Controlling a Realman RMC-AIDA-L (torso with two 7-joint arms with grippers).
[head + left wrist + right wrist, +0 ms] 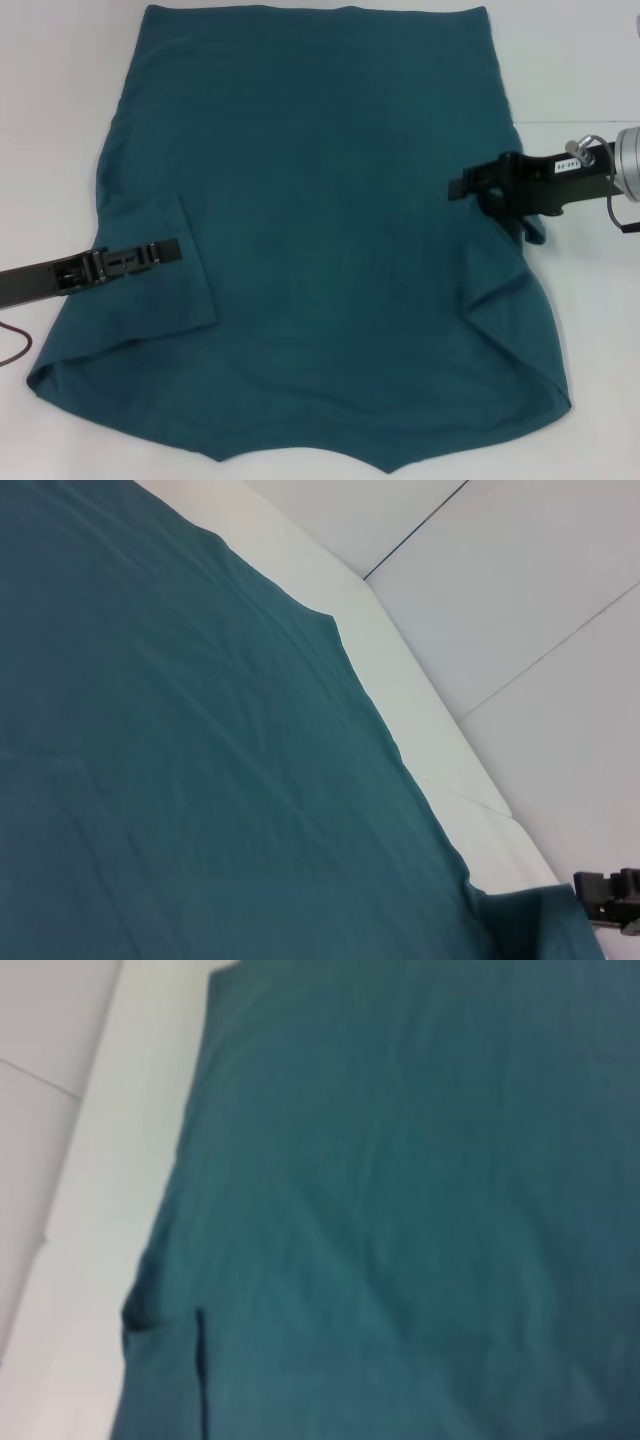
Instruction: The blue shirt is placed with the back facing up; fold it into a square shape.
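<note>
Blue shirt (330, 220) flat (left sleeve folded inward), left gripper (165, 251) and right gripper (470, 185) over side edges, right grip unclear.

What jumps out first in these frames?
The blue shirt fills most of the white table, plain side up, only the left sleeve folded in over the body. The left gripper lies over the folded left sleeve; the right gripper reaches in over the shirt's right edge.

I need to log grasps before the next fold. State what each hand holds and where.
The left hand holds nothing; whether the right holds anything cannot be told. The left hand lies over the folded-in left sleeve of the dark teal-blue cotton T-shirt; the right hand is above its right side.
</note>
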